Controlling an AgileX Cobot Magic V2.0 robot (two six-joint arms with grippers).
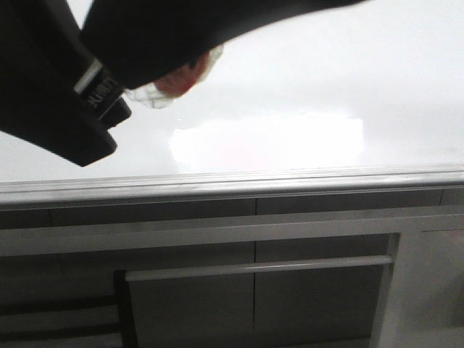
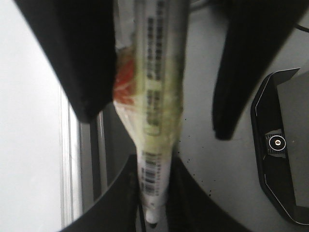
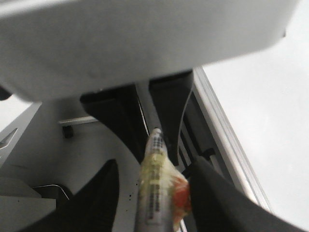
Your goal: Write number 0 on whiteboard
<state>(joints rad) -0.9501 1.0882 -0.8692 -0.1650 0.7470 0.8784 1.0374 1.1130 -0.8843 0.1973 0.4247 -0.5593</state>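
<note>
Pinching the tip end of a plastic-wrapped marker [image 2: 159,96], the left gripper [image 2: 153,164] has its jaws pressed against the barrel, low in the left wrist view. The right gripper [image 3: 155,166] has its jaws spread to either side of the marker's other end. The whiteboard [image 1: 326,72] fills the upper front view, with its grey rail [image 1: 290,177] across the middle and a cabinet handle [image 1: 254,267] below.

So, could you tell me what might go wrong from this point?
The left gripper pinches the marker only near one end, so it could pivot or slip. The right gripper stands open around the marker's crinkled wrapping, which may give a poor hold if it closes there. The whiteboard shows no stroke yet.
</note>
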